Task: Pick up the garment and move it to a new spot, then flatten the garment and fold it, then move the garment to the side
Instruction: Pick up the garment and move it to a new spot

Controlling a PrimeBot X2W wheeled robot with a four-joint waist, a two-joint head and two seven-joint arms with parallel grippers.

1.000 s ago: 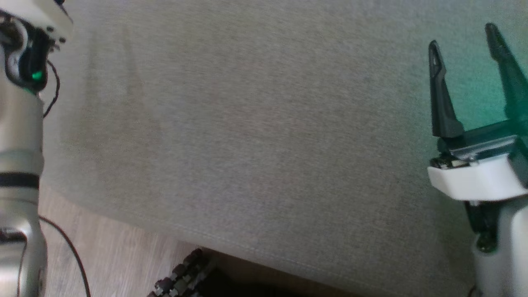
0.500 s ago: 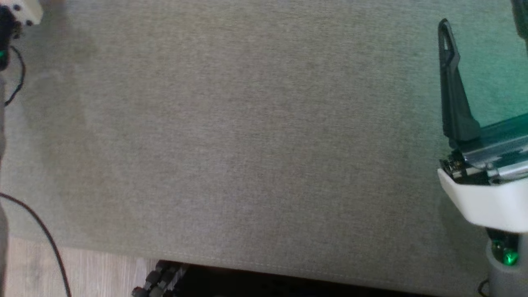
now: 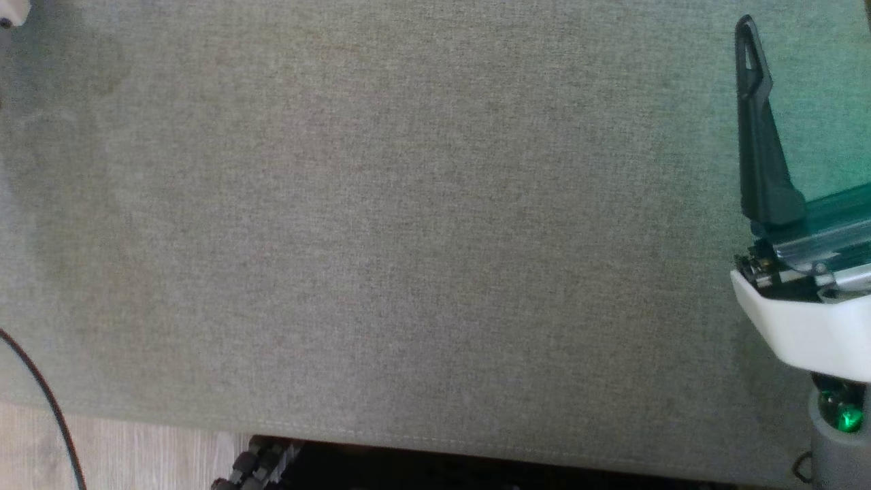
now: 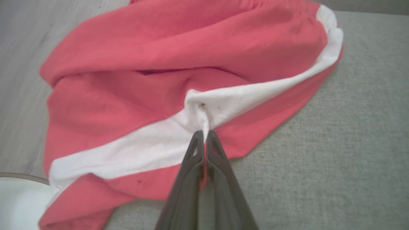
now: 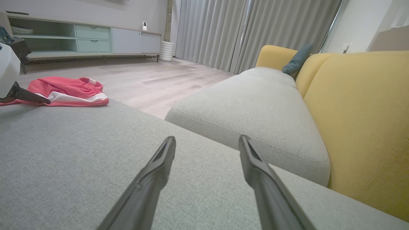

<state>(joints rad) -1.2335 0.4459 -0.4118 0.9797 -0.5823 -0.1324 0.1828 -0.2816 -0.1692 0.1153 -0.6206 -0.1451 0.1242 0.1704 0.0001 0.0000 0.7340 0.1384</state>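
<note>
Left wrist view: the left gripper (image 4: pixel 202 134) is clenched, its two dark fingers pressed together at the tips. At the tips they pinch a puckered fold of the white band on the garment (image 4: pixel 127 95), and a sliver of red shows in the narrow slit between the fingers lower down. The garment spreads out beyond the tips and to their left, crumpled, red with the white band running across it. It lies on the grey cushion (image 4: pixel 319 159), which is bare to the right of the fingers. Pale floor (image 4: pixel 22 64) shows past the garment at the far left.

Right wrist view: the right gripper (image 5: pixel 207 140) is released, its fingers spread wide with nothing between them. It grasps nothing; whether it touches the cushion (image 5: pixel 64 166) beneath it cannot be told. The garment (image 5: pixel 67 91) lies well away, ahead and far to the left of these fingers, at the cushion's far edge. The left gripper's finger (image 5: pixel 27 95) reaches into it from the left. Ahead and to the right of the fingertips stands a sofa (image 5: pixel 358 111) with a grey seat, a yellow back and a dark pillow (image 5: pixel 297 60).

Head view: one finger (image 3: pixel 759 136) of the right gripper points up at the right edge, over bare cushion (image 3: pixel 408 238). Its partner is cut off by the frame.
</note>
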